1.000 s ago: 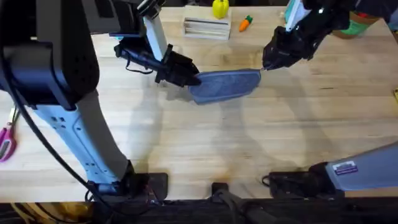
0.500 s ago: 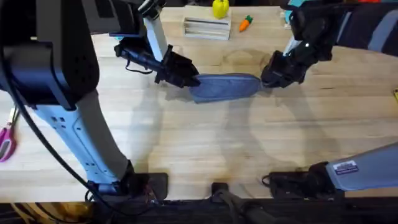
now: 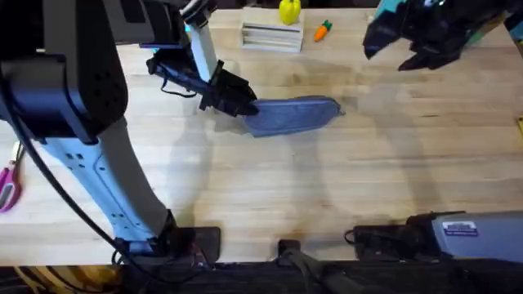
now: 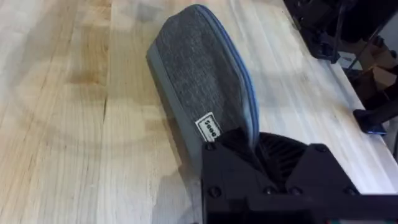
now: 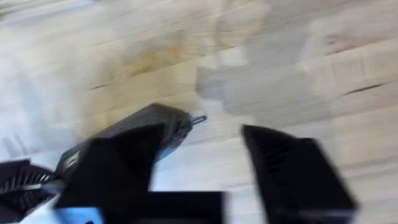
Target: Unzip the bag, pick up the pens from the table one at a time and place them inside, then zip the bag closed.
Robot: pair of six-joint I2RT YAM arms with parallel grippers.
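Pink scissors (image 3: 8,184) lie at the far left edge of the surface (image 3: 327,188). The left end effector (image 3: 239,100) is clenched on the left end of the bag (image 3: 290,114), which lies flat, zip closed, in the middle. Behind it sit a wooden block (image 3: 271,36), a yellow toy (image 3: 288,11) and a toy carrot (image 3: 323,30). The right end effector (image 3: 409,51) hangs released, well apart from the bag.

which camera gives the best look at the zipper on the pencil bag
The left wrist view: the bag lies close, its blue zip line running along the top edge, closed as far as it shows. Overhead, the bag is small and the zip hard to trace. The right wrist view catches the bag's end with the metal pull.
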